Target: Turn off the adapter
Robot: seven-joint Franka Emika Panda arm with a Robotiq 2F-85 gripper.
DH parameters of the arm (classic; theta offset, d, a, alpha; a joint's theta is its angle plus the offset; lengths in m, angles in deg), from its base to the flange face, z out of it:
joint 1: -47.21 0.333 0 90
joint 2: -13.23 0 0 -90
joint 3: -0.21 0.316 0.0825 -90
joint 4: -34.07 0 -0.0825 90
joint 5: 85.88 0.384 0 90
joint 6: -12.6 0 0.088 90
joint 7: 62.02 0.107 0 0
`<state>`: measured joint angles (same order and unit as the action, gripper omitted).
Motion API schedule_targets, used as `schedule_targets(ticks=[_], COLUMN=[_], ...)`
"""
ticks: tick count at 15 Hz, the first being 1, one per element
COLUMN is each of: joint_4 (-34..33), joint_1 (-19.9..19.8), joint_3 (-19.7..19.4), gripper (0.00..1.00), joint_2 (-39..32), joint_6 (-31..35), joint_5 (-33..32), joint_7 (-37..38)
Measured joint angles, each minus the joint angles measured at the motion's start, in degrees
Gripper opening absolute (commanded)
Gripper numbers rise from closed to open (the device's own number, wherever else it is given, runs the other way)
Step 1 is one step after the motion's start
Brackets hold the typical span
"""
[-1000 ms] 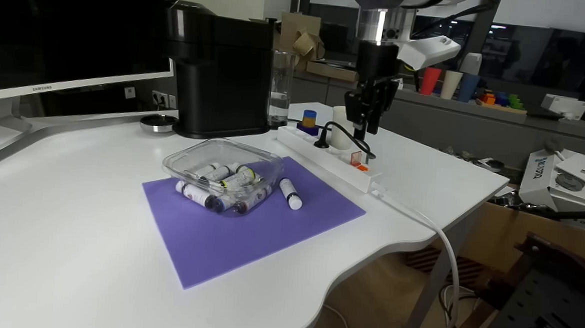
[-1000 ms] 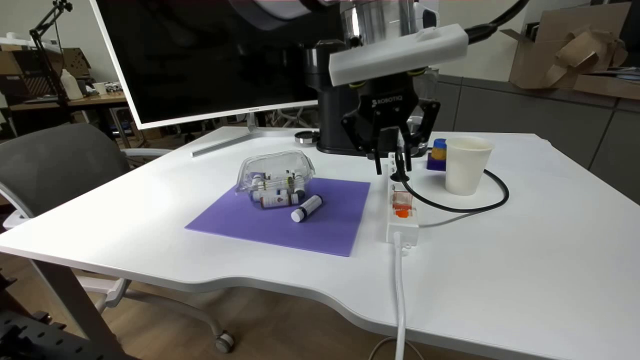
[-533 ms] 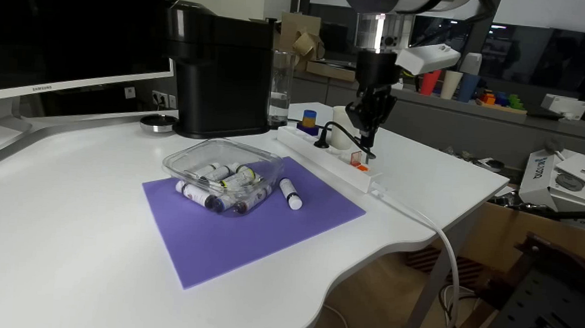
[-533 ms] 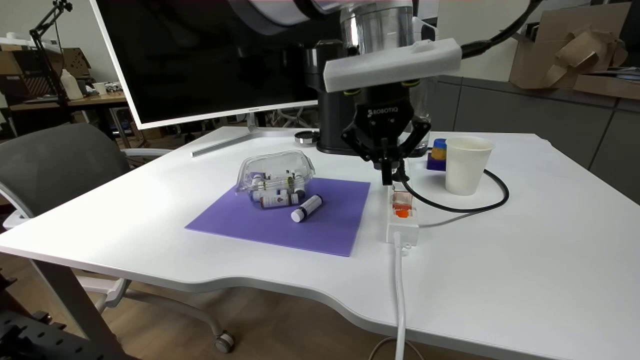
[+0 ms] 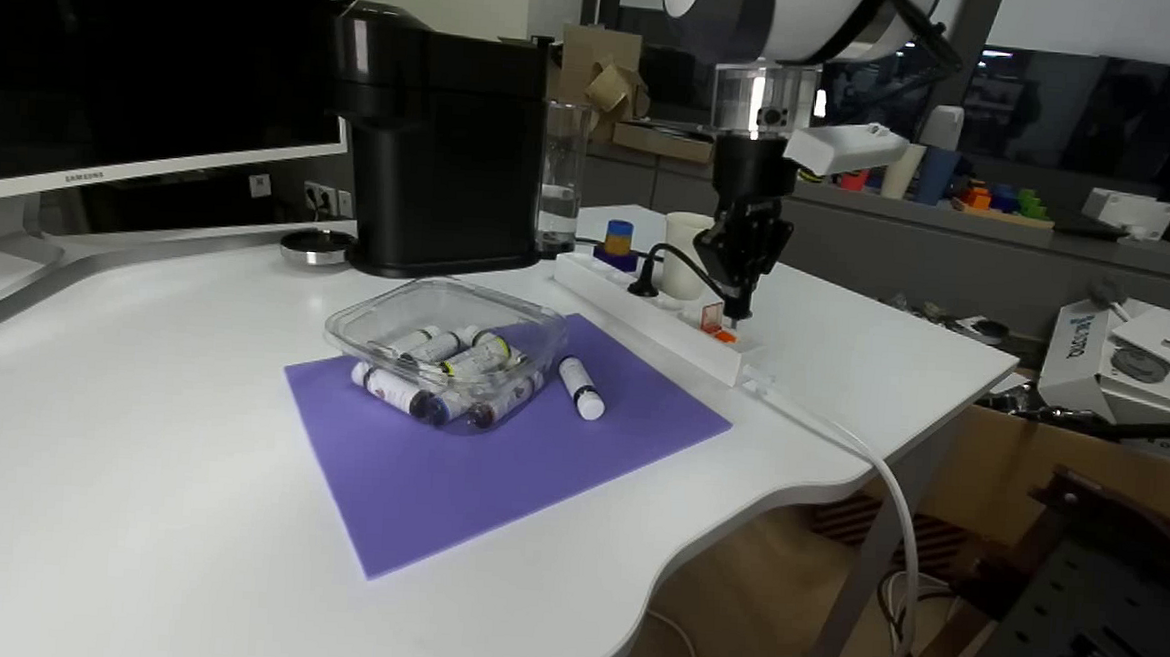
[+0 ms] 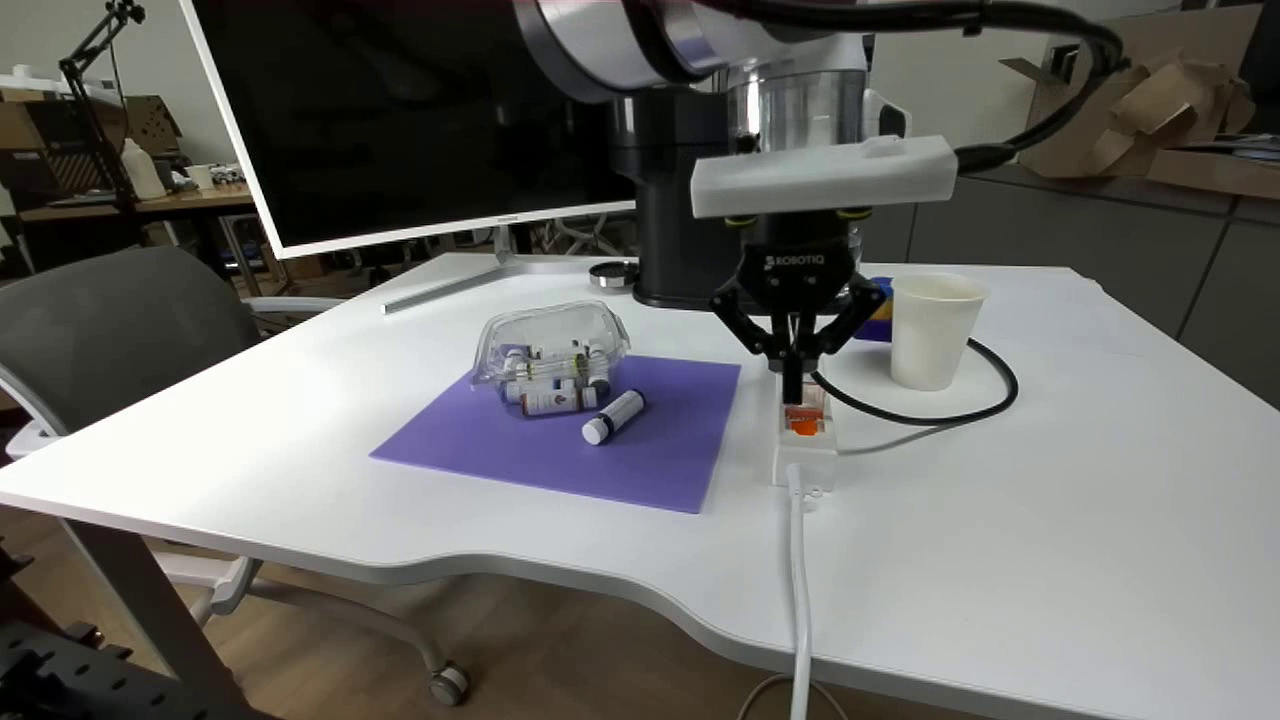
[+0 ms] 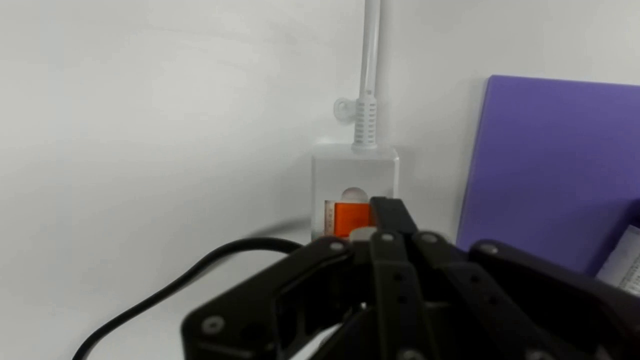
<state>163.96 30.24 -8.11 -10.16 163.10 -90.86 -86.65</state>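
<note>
The adapter is a long white power strip (image 5: 657, 329) on the table, also in an exterior view (image 6: 806, 463) and the wrist view (image 7: 345, 172). Near its cord end is an orange switch (image 6: 805, 425), seen in the wrist view (image 7: 351, 218), beside a raised clear-red flap (image 5: 712, 317). A white cord (image 7: 370, 55) leaves that end. My gripper (image 6: 793, 388) is shut and empty, pointing down just over the switch end. In the wrist view its fingertips (image 7: 392, 212) overlap the switch's right side. I cannot tell whether they touch it. The gripper hides part of the strip.
A black cable (image 6: 930, 417) is plugged into the strip and loops round a white cup (image 6: 933, 335). A clear box of markers (image 5: 445, 326) and a loose marker (image 5: 582, 388) lie on a purple mat (image 5: 496, 504). A black appliance (image 5: 444, 151) stands behind.
My gripper was open one second ago and is now shut. It has come down, over the switch. The strip and other objects have not moved.
</note>
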Motion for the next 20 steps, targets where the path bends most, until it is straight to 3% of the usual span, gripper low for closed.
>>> schedule_targets(ticks=[8,20], joint_4=[-5.98,-7.71], joint_1=[-0.89,-1.77], joint_3=[0.69,1.8], gripper=[0.0,0.0], joint_2=[-5.67,-7.22], joint_6=[-1.0,-2.79], joint_5=[-0.7,-0.96], joint_7=[-3.78,-6.15])
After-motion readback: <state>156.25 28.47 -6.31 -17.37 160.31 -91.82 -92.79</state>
